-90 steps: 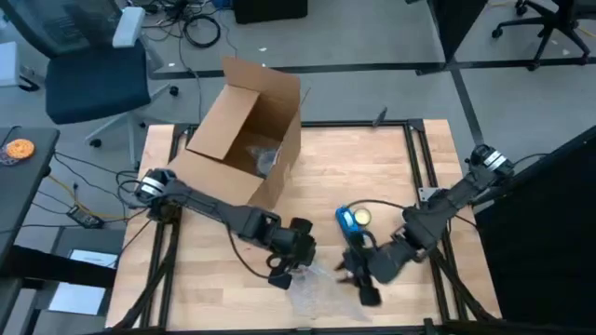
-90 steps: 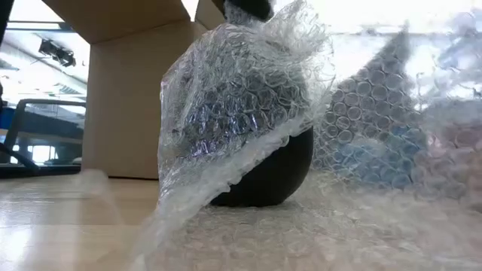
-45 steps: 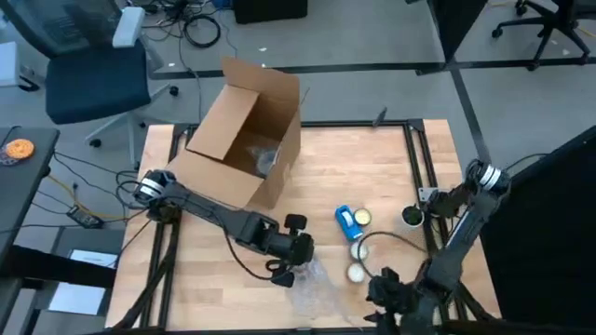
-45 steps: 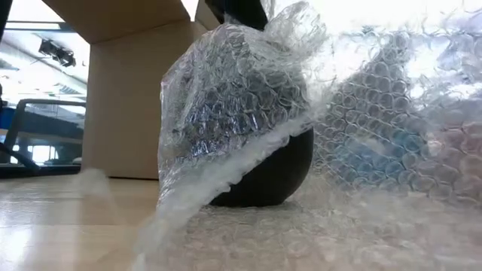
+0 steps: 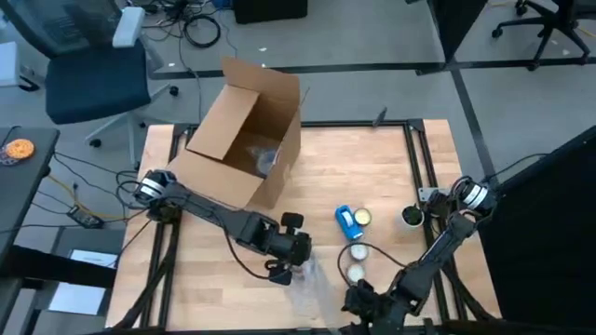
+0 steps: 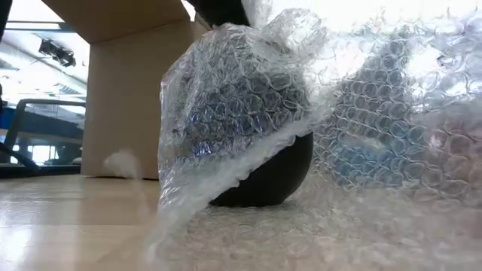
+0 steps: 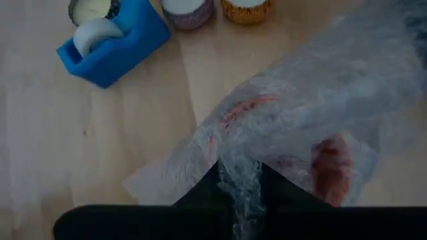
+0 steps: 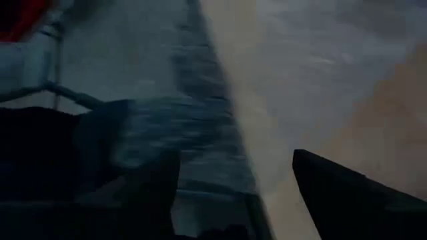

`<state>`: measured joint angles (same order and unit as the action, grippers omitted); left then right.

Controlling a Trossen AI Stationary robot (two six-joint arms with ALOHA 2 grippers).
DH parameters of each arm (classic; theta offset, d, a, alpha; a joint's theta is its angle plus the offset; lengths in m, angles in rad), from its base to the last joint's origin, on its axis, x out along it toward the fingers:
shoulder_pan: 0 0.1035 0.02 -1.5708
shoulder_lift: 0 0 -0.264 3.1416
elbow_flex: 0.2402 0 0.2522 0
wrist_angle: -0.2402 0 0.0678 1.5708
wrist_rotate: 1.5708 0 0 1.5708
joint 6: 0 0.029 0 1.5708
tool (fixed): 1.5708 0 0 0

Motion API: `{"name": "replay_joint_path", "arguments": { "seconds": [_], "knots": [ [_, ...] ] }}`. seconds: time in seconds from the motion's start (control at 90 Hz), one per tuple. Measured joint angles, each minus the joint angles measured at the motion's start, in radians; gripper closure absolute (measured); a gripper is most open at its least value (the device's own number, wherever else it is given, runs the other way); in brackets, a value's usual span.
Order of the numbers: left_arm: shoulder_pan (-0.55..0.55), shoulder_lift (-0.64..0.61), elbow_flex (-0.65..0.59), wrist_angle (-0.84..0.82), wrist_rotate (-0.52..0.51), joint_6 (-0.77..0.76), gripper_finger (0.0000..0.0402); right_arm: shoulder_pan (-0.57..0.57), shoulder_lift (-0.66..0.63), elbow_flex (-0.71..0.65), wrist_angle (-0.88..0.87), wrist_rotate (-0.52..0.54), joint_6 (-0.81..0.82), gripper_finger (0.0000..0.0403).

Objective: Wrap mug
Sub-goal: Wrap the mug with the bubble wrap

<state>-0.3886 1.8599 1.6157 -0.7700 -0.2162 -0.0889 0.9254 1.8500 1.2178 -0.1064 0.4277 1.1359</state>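
Since the right gripper [image 5: 358, 300] swung away from the tape dispenser [image 5: 349, 221] over a second ago, it now hangs at the table's [image 5: 372, 167] front edge, well clear of the mug [image 6: 275, 177], with its fingers spread and nothing between them.

Left gripper [image 5: 291, 253]: over the mug, fingers pinched on a fold of bubble wrap [image 6: 233, 120], as the left wrist view shows. Judgement: one arm alone holds the wrap, so the fold is only draped, not secured; taping remains to be done.

Mug: dark, rounded, glossy; stands upright on the sheet, in front of the cardboard box [image 5: 247, 130] and just left of the tape dispenser. Its lower right side is bare.

Bubble wrap: clear, blistered, limp; shrouds the mug's top and left side, and its loose hem trails to the table.

Tape dispenser: blue plastic, blocky, white roll.

Beside the dispenser: small round cups [image 5: 357, 272].

Table: pale wood, smooth.
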Motion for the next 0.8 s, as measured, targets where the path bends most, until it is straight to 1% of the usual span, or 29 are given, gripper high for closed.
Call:
{"name": "replay_joint_path", "arguments": {
  "seconds": [0.078,0.167,0.289,0.433,0.567,0.678,0.8],
  "knots": [
    [0.006,0.0,0.0,0.001,-0.043,-0.019,0.0402,0.008,-0.001,0.045,-0.004,0.029,-0.089,0.0139],
    [0.023,0.0,0.0,0.0,-0.085,-0.049,0.0402,0.019,-0.002,0.096,-0.046,0.087,-0.195,0.0142],
    [0.048,0.0,0.0,-0.005,-0.092,-0.091,0.0402,0.03,-0.003,0.141,-0.12,0.172,-0.307,0.0148],
    [0.074,0.0,0.0,-0.01,-0.092,-0.131,0.0402,0.03,-0.003,0.14,-0.166,0.291,-0.397,0.0154],
    [0.093,0.0,0.0,-0.009,-0.092,-0.162,0.0402,0.018,-0.003,0.14,-0.134,0.381,-0.528,0.0155],
    [0.108,0.0,0.0,-0.01,-0.092,-0.202,0.0402,0.0,0.0,0.14,-0.049,0.385,-0.657,0.0155],
    [0.121,0.0,0.0,-0.011,-0.091,-0.211,0.0402,-0.028,0.043,0.141,0.071,0.412,-0.816,0.0155]
  ]
}}
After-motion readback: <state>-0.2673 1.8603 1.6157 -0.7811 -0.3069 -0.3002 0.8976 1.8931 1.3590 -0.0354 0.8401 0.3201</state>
